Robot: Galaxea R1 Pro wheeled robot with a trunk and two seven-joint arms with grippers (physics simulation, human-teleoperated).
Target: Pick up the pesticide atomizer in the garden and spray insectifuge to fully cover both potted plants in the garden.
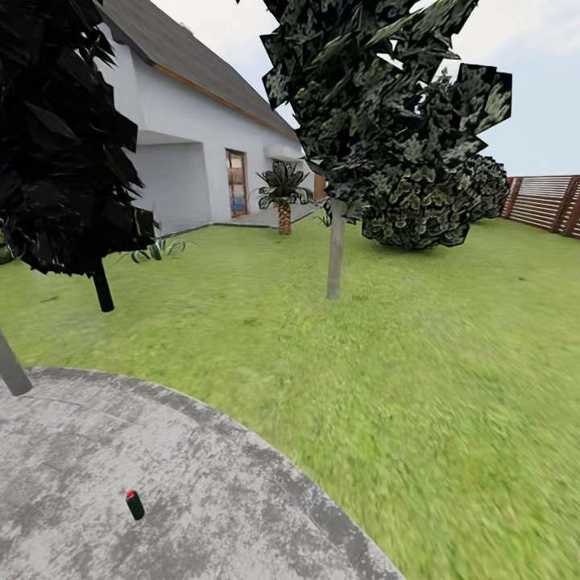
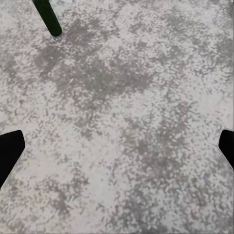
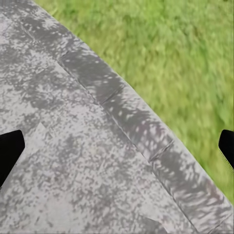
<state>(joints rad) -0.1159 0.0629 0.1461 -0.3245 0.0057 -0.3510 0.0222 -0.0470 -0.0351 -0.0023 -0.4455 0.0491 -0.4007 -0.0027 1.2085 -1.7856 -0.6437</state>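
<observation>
- the pesticide atomizer [image 1: 134, 505] stands alone on the stone patio [image 1: 242, 499], near the robot; the head view shows a small dark green bottle with a red tip (too small to read more).
- the left gripper [image 2: 117, 148] hangs over bare patio stone with fingers spread wide and nothing between them; a dark green object [image 2: 48, 17] lies well ahead of it, probably the bottle.
- the right gripper [image 3: 117, 148] is likewise spread and empty, over the patio rim beside the lawn [image 3: 180, 53].
- step in hand, by my judgement: approaching for the pickup. next calls for bringing the left gripper over the bottle and closing on its body.

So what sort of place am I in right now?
A house's back garden, it seems: green lawn, a round grey stone patio, a slatted wooden fence and a white house behind the trees.
</observation>
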